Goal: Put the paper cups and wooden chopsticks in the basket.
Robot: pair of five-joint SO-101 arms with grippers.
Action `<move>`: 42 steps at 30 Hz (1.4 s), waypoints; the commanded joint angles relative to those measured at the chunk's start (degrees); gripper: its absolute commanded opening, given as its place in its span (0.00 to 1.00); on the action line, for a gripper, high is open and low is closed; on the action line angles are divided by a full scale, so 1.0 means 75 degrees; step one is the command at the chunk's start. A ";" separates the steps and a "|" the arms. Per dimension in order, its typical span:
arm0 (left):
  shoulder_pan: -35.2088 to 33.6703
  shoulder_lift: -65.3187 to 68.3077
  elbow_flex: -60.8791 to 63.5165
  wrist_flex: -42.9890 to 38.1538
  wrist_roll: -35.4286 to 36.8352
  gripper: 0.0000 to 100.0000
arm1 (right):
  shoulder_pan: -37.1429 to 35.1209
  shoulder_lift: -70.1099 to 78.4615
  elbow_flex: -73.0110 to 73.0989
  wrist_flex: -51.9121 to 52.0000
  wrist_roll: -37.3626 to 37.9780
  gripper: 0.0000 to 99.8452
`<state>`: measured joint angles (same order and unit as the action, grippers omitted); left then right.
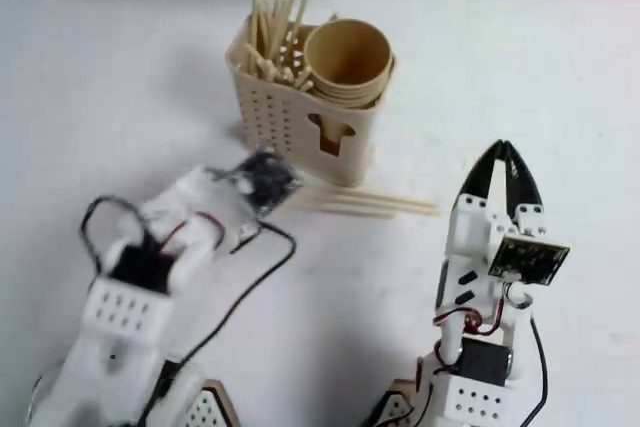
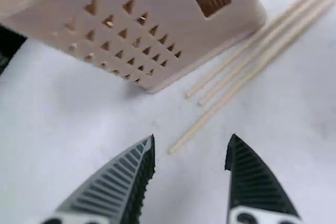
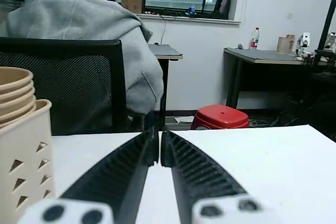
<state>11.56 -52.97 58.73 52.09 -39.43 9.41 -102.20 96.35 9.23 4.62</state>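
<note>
White table (image 1: 120,77) bears basket (image 1: 275,112) and loose chopsticks (image 1: 380,205)

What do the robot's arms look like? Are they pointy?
Yes! The left arm and right arm are blocky white plastic with black and red cables. The left tool and right tool have black ribbed fingers tapering to sharp points.

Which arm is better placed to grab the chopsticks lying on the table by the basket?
Probably the left. The left gripper is open close to the loose chopsticks beside the basket; the right gripper is shut and stands apart from them.
</note>
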 commanded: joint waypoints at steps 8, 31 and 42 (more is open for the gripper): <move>0.1014 0.3651 -0.1805 -0.0023 -0.2122 0.22 | 0.0123 -0.0029 0.0047 -0.0158 -0.0082 0.02; 0.1623 0.9184 -0.6013 0.0422 -0.3774 0.22 | 0.0076 -0.0029 0.0023 -0.0311 -0.0023 0.02; 0.1623 1.0602 -0.8615 0.1899 -0.3786 0.22 | 0.0076 -0.0029 0.0023 -0.0322 -0.0023 0.02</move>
<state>22.90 25.89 1.58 63.96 -67.03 9.85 -102.20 96.35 8.09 4.62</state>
